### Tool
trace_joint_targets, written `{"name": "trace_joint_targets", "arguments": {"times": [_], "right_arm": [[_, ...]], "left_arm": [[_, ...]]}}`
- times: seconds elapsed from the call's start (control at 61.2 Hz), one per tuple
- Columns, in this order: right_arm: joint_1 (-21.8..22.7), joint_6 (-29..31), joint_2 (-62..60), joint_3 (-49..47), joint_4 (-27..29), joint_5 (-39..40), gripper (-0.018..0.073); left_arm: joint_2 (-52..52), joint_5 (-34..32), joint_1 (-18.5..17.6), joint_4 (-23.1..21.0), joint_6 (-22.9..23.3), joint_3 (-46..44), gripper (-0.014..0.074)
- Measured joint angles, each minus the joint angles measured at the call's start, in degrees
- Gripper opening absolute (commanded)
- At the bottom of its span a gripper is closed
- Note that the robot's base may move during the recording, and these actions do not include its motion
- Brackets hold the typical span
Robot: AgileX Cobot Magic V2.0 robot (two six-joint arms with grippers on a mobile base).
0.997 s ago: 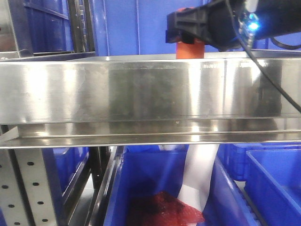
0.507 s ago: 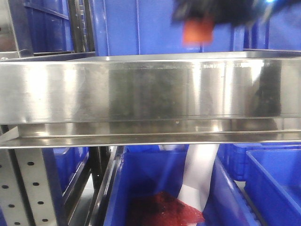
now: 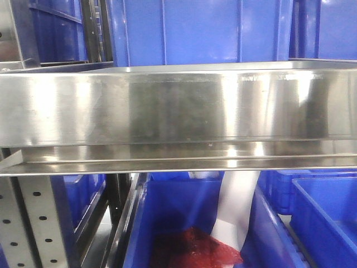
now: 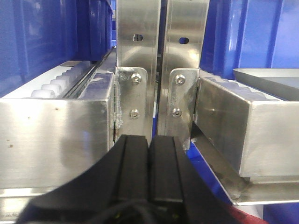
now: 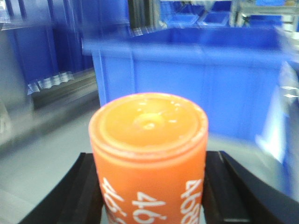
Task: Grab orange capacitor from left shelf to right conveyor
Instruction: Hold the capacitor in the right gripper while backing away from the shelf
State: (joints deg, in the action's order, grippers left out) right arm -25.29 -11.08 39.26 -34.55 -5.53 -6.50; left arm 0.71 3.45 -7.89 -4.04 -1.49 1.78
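The orange capacitor [image 5: 148, 135] fills the right wrist view, upright, with white "4680" down its side. My right gripper [image 5: 152, 161] is shut on it, a black finger pressing each side. The background there is smeared by motion. In the front view the left shelf [image 3: 178, 106] shows its tall shiny lip with nothing standing above it, and neither gripper appears. My left gripper [image 4: 149, 139] is shut on nothing, its black fingers pressed together, facing the steel uprights [image 4: 140, 56] between two shelf ends. The right conveyor is partly in view.
Blue bins [image 3: 201, 33] stand behind the shelf and more [image 3: 323, 218] sit below it, one holding something red [image 3: 195, 248]. A large blue crate [image 5: 196, 79] lies ahead of the right gripper. A shallow grey tray [image 4: 268, 77] rests on the right-hand shelf rollers.
The right gripper lifted the orange capacitor off the shelf, rising from just behind the lip until both left the top of the front view.
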Motion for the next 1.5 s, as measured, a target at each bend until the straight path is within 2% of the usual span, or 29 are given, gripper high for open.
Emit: {"name": "trace_joint_targets", "arguments": {"times": [0.196, 0.474, 0.654, 1.503], "right_arm": [[0.0, 3.1, -13.5, 3.2, 0.0, -12.0, 0.0079], [0.0, 4.4, -28.0, 5.8, 0.0, -19.2, 0.0079], [0.0, 4.6, -31.6, 5.9, 0.0, -19.7, 0.0079], [0.0, 4.7, -31.9, 5.9, 0.0, -19.7, 0.0079]], "left_arm": [[0.0, 0.0, 0.0, 0.0, 0.0, 0.0, -0.0127], [0.0, 0.0, 0.0, 0.0, 0.0, 0.0, -0.0127], [0.0, 0.0, 0.0, 0.0, 0.0, 0.0, -0.0127], [0.0, 0.0, 0.0, 0.0, 0.0, 0.0, -0.0127]]}}
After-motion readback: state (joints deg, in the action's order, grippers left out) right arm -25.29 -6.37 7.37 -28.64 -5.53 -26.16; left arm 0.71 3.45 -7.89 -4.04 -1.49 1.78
